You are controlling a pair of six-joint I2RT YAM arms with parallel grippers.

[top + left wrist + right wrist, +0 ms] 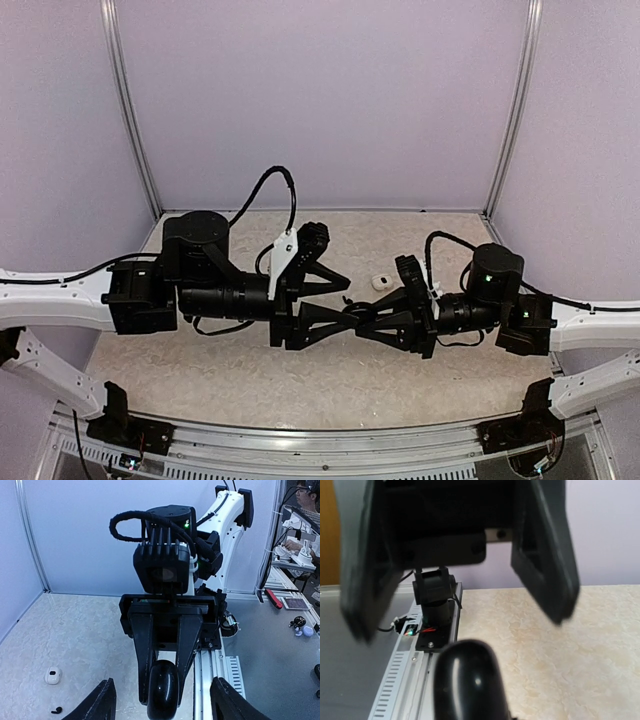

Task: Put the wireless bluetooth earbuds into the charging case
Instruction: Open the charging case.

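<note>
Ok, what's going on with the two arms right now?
Mid-air above the table, the right tool is shut on a black charging case. The left tool stands open on either side of it, not gripping. A white case and a black earbud lie on the table, apart from both tools.

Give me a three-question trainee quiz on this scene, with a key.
1. True or false: the left gripper stands open.
2. What holds the black case? A: the left gripper. B: the right gripper. C: nothing; it lies loose.
3. Fill in: the small white item lies on the ____.
Key: 1 true; 2 B; 3 table.
</note>
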